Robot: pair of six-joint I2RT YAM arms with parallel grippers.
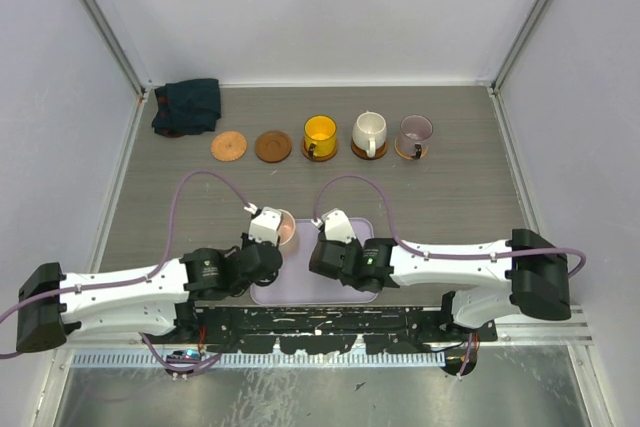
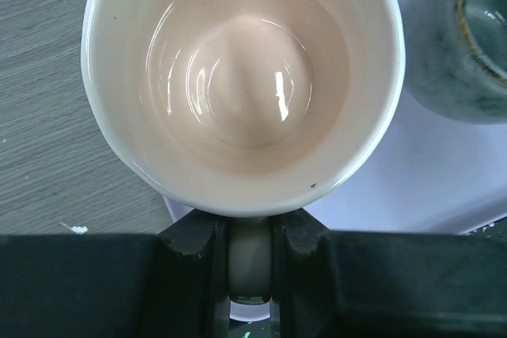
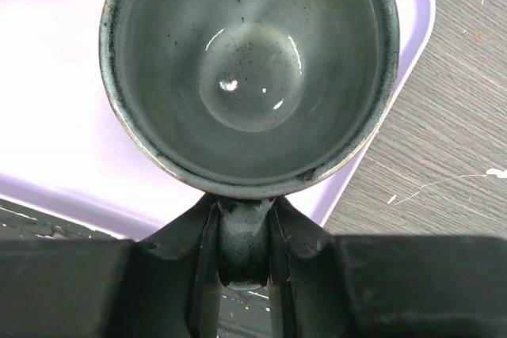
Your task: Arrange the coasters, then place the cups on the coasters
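My left gripper (image 2: 250, 237) is shut on the handle of the pale pink cup (image 2: 245, 77), which is upright over the left edge of the lilac tray (image 2: 420, 184). My right gripper (image 3: 244, 235) is shut on the handle of the grey-green cup (image 3: 249, 69), above the tray's right part (image 3: 55, 116). At the back, an orange-tan coaster (image 1: 229, 146) and a dark brown coaster (image 1: 273, 146) lie bare. To their right, the yellow cup (image 1: 320, 133), the cream white cup (image 1: 369, 132) and the purple-grey cup (image 1: 415, 132) each stand on a coaster.
A dark green cloth (image 1: 187, 107) lies bunched in the back left corner. The lilac tray (image 1: 372, 228) sits at the near edge between the two arms. White walls with metal rails close in the table on three sides.
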